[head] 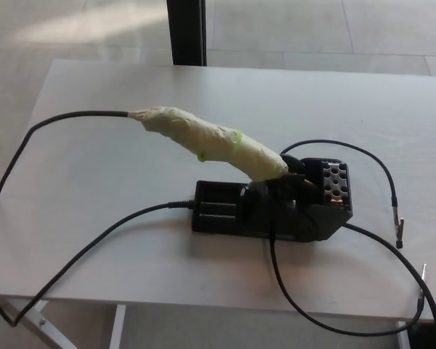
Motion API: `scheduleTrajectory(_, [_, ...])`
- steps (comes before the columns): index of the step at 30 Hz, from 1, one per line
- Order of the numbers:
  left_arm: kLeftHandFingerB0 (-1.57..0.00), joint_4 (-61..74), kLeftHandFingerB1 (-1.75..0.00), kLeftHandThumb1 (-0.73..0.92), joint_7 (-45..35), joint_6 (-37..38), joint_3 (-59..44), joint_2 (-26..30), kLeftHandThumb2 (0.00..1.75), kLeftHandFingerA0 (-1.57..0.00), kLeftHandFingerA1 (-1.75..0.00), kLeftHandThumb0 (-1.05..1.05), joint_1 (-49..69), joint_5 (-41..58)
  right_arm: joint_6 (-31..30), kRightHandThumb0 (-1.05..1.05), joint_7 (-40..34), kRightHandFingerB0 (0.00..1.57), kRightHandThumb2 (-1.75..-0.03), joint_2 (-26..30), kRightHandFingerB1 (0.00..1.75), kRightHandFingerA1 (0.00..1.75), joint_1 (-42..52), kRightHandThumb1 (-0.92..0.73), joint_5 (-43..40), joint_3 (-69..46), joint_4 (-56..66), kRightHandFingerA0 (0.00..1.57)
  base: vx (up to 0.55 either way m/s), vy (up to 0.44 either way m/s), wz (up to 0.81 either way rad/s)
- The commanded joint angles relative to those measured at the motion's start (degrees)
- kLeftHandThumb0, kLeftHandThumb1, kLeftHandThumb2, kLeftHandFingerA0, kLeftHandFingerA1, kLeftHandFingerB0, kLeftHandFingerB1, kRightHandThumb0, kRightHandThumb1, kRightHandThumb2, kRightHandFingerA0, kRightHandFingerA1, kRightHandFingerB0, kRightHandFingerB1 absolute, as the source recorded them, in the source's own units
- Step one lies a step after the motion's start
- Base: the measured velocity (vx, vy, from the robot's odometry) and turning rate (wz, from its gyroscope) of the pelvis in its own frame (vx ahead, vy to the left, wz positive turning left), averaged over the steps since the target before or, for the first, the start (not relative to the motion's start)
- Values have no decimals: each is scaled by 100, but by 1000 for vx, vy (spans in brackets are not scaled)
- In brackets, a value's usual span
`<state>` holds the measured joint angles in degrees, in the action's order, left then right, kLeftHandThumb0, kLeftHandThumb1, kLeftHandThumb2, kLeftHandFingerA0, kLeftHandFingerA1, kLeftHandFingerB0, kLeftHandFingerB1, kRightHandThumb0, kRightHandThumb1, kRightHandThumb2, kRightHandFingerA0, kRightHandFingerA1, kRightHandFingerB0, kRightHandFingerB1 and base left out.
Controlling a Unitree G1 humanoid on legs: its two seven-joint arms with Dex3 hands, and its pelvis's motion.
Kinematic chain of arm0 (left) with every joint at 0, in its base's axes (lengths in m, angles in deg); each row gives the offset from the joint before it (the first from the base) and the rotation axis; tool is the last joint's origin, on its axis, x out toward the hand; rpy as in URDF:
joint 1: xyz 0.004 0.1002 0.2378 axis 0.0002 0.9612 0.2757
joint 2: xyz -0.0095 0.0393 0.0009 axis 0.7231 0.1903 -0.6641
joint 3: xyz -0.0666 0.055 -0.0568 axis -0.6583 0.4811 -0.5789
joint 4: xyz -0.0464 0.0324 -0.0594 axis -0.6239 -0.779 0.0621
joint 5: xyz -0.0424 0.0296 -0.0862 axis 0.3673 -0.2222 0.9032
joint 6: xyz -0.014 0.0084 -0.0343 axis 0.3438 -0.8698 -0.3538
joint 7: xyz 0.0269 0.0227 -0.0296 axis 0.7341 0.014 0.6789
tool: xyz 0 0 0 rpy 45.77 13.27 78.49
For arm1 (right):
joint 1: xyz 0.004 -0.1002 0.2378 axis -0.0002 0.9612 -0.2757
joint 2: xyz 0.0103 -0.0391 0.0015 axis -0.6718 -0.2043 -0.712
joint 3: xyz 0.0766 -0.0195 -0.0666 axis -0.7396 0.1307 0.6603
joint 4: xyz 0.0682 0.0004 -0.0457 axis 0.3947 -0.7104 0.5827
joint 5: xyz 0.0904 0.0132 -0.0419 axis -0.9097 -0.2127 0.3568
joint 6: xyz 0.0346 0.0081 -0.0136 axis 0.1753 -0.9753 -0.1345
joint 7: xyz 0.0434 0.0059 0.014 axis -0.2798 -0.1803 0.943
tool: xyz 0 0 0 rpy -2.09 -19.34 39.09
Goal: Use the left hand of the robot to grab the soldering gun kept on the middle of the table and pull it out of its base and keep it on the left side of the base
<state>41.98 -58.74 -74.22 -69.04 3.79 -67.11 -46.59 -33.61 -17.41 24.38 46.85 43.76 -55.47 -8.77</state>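
Observation:
The soldering gun (211,140), its handle wrapped in pale green tape, rests in its black base (272,211) near the middle of the white table (94,167). The handle slants up and to the left, with its tip end seated in the base's holder. A black cord (73,118) runs from the handle's upper end off the table's left edge. Neither of my hands shows in the head view.
A second black cable (102,240) leaves the base's left side and drops over the front edge. More black leads (381,171) loop on the right, ending in small clips. A dark post (185,33) stands behind the table.

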Motion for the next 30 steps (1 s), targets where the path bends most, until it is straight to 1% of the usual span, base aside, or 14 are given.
scheduleTrajectory(1, [-39,1140,-43,77,-422,-1057,1462,43,63,-47,-51,-57,-1139,-230,175,-104,78,3,-121,281,151,151,-7,-26,-82,-11,-70,72,0,0,0])
scheduleTrajectory(5, [-35,1435,-53,57,-385,-1164,2118,-168,95,-48,-61,-62,-1237,-448,180,-104,82,0,-119,295,153,153,-18,-27,-92,-24,-91,68,0,0,0])
scheduleTrajectory(6, [-40,1731,-41,73,-380,-1332,2527,-379,62,-53,-52,-57,-1236,-510,184,-104,108,1,-119,298,156,154,-33,-26,-103,-32,-101,62,0,0,0])
scheduleTrajectory(7, [-34,1834,-43,68,-479,-1332,2925,-533,61,-49,-54,-55,-1208,-616,163,-105,109,8,-132,297,102,132,-47,-36,-115,-43,-108,84,0,0,0])
scheduleTrajectory(8, [-34,1843,-43,68,-557,-1257,3075,-575,61,-49,-54,-55,-1184,-646,139,-105,99,8,-132,297,102,132,-63,-36,-122,-47,-104,84,0,0,0])
scheduleTrajectory(9, [-35,1838,-44,65,-637,-1181,3298,-595,62,-47,-57,-59,-1162,-746,145,-103,101,2,-122,306,153,153,-73,-26,-110,-36,-97,71,0,0,0])
scheduleTrajectory(12, [-35,1843,-44,64,-900,-815,4023,-782,60,-43,-58,-61,-1053,-1040,170,-105,111,17,-123,330,108,129,-88,-23,-74,-3,-94,77,0,0,0])
scheduleTrajectory(13, [-33,1784,-45,65,-887,-656,4205,-859,60,-43,-57,-63,-1035,-1159,179,-104,129,0,-120,338,157,154,-90,-25,-76,-2,-82,63,0,0,0])
scheduleTrajectory(16, [-29,1706,-42,68,-888,-633,4830,-1095,58,-37,-54,-65,-1139,-1443,186,-61,151,10,-105,339,80,120,-118,-8,-56,19,-92,97,0,0,0])
scheduleTrajectory(19, [-28,1715,-42,69,-966,-701,5068,-1146,60,-29,-51,-60,-1319,-1476,171,-105,161,21,-122,345,112,129,-160,-22,-78,-1,-111,73,0,0,0])
scheduleTrajectory(24, [-17,1657,-50,51,-961,-862,5371,-1261,94,-32,-64,-63,-1595,-1579,134,-105,172,4,-132,376,99,130,-182,-33,-96,-2,-76,89,0,0,0])
scheduleTrajectory(25, [-18,1640,-50,52,-1007,-904,5442,-1273,94,-31,-63,-69,-1667,-1617,144,-100,165,5,-124,387,150,148,-180,-24,-71,27,-79,70,0,0,0])
scheduleTrajectory(26, [-21,1584,-52,54,-1073,-808,5532,-1273,96,-28,-63,-73,-1742,-1695,127,-105,145,4,-131,399,99,132,-190,-32,-63,38,-87,89,0,0,0])
scheduleTrajectory(30, [-26,1595,-52,55,-1247,-732,5670,-1221,95,-26,-61,-77,-1909,-1844,82,-103,158,5,-131,430,100,131,-231,-31,-116,12,-97,92,0,0,0])
